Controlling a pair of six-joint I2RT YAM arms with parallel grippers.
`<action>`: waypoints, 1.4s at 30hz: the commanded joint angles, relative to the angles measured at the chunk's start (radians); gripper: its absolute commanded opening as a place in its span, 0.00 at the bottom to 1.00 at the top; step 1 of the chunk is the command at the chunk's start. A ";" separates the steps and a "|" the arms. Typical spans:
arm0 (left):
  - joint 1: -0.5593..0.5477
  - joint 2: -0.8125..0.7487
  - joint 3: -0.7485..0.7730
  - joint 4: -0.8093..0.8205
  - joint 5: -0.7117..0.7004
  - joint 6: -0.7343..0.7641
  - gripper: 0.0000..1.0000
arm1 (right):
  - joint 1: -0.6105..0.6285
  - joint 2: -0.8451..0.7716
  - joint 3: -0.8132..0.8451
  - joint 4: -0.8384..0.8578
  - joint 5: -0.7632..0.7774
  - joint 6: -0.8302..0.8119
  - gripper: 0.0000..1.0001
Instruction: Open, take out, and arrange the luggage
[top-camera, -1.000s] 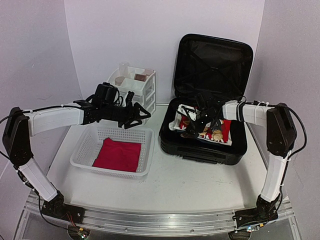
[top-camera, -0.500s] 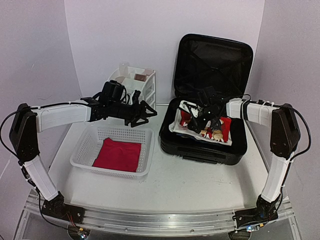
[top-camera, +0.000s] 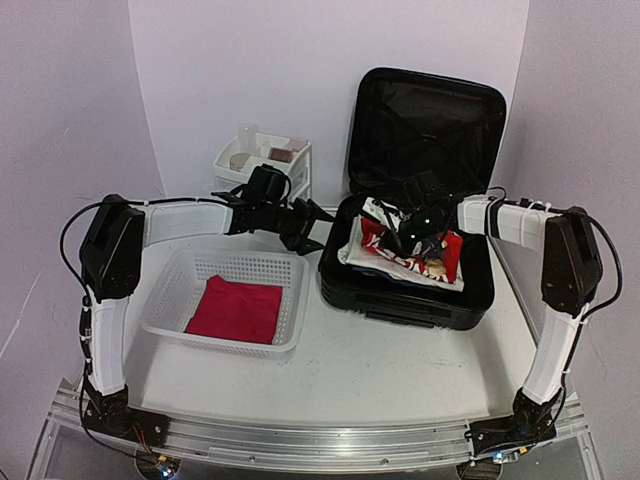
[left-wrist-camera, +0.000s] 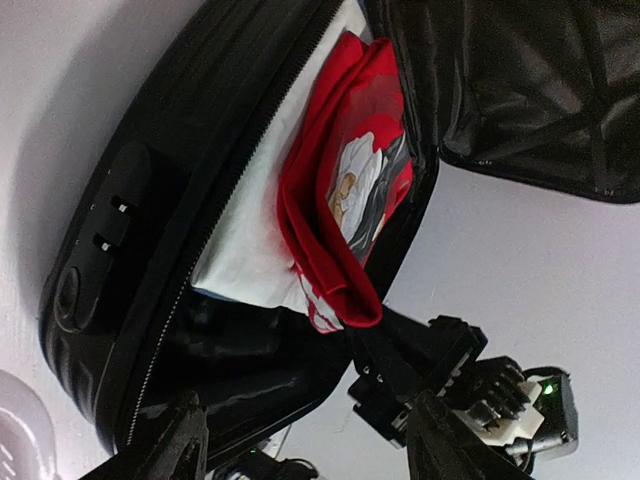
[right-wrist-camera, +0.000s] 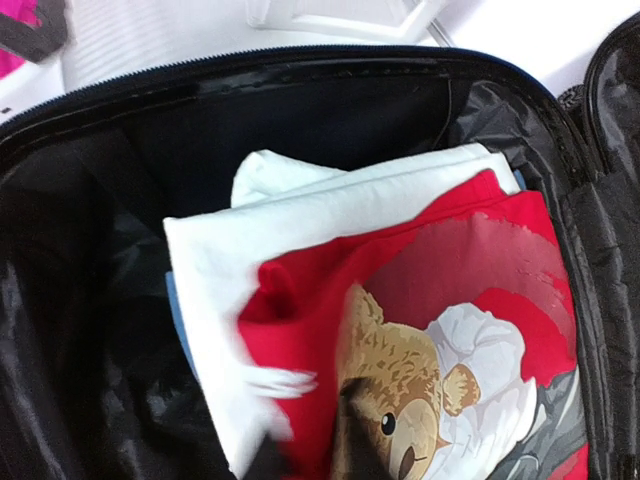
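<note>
The luggage (top-camera: 420, 295) lies open at the right, its lid (top-camera: 425, 125) standing upright. Inside are a red bear-print cloth (top-camera: 447, 252) on top of a white cloth (top-camera: 360, 252). My right gripper (top-camera: 405, 240) is down in the shell, shut on a bunched fold of the red cloth (right-wrist-camera: 460, 260). The left wrist view shows that fold (left-wrist-camera: 345, 300) pinched in the right gripper (left-wrist-camera: 400, 350). My left gripper (top-camera: 310, 225) hovers open just outside the luggage's left wall (left-wrist-camera: 150, 200), nothing between its fingers (left-wrist-camera: 170, 445).
A white mesh basket (top-camera: 170, 300) with a folded red cloth (top-camera: 235, 308) sits left of centre. A small white drawer unit (top-camera: 270, 165) stands behind it, near the back wall. The left arm stretches across above the basket.
The left gripper has travelled right, from above the basket to the luggage's left edge. The right gripper has closed on the red cloth and bunched it up.
</note>
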 joint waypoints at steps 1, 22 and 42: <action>-0.015 0.045 0.115 0.046 -0.034 -0.232 0.69 | -0.030 -0.012 0.009 0.045 -0.096 0.039 0.00; -0.122 0.456 0.733 -0.248 -0.213 -0.275 0.82 | -0.038 -0.146 -0.059 0.059 -0.134 0.003 0.00; -0.148 0.636 0.922 -0.255 -0.260 -0.295 0.59 | -0.037 -0.244 -0.169 0.120 -0.205 0.018 0.00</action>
